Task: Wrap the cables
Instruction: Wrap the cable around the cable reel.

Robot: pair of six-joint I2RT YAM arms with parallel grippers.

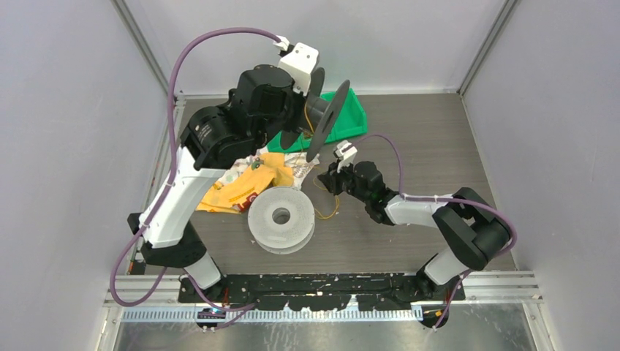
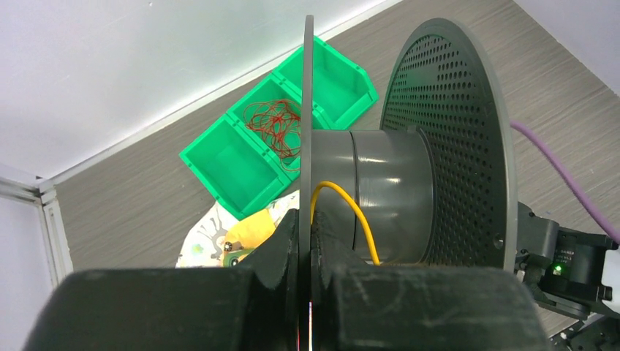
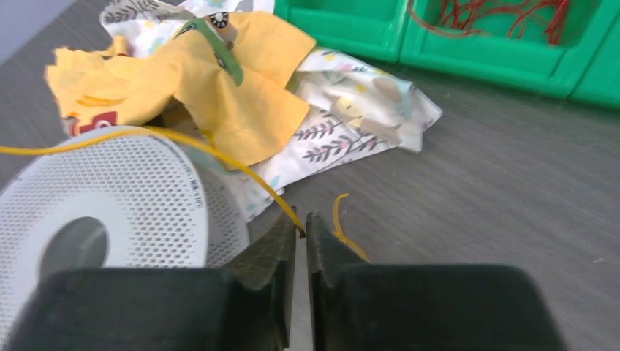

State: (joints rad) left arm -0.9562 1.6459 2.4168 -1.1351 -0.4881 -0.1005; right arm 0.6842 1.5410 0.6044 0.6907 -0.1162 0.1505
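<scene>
Left gripper (image 2: 307, 248) clamps the dark spool (image 2: 387, 194) by its flange, right gripper (image 3: 301, 232) pinches the yellow cable (image 3: 257, 183) at bottom centre beside the white spool (image 3: 146, 197), and red cables (image 3: 504, 13) sit in the green bin (image 3: 482, 62) upper right.

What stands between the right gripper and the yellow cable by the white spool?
Nothing visible. The yellow cable passes over the rim of the white spool and runs straight into the narrow gap of the right gripper. The cloths lie behind it, off the path. Pinched yet? Cannot tell.
</scene>
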